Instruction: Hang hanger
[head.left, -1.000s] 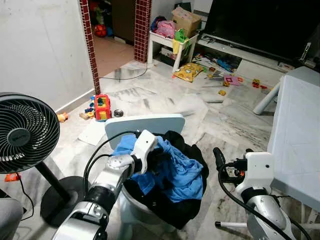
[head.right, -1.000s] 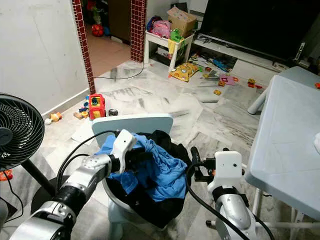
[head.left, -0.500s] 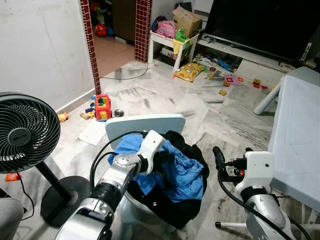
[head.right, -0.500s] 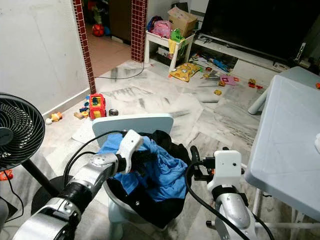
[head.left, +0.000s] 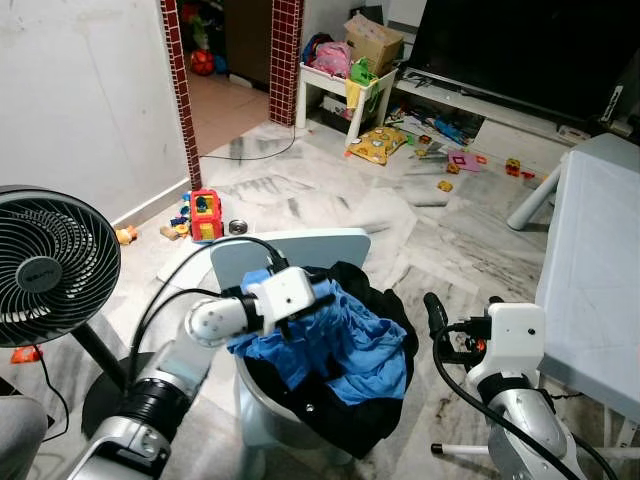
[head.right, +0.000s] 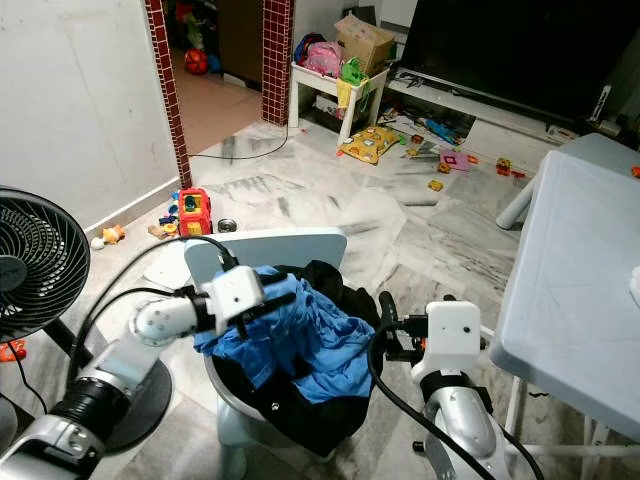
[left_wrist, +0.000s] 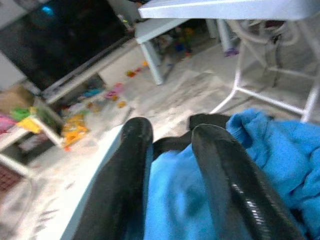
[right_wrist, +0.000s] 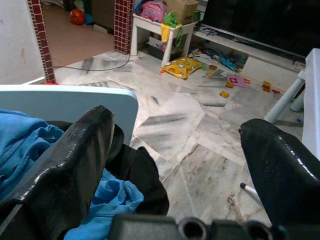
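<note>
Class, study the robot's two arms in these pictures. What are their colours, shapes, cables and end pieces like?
Both arms are silver, jointed tubes with dark bands, each ending in a boxy white wrist block. A thick black cable loops along each arm. The left tool and right tool each carry two long, glossy black fingers with rounded tips.

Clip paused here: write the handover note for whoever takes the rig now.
Left gripper: at the blue garment heaped with black clothes on the pale blue plastic chair; fingers slightly apart over the blue cloth, no firm grasp visible.
Right gripper: open, empty, beside the chair, next to the pale blue plastic table.
Done: nothing hung. I cannot make out a hanger.
Left: find the hanger, grasp it, hang it.
</note>
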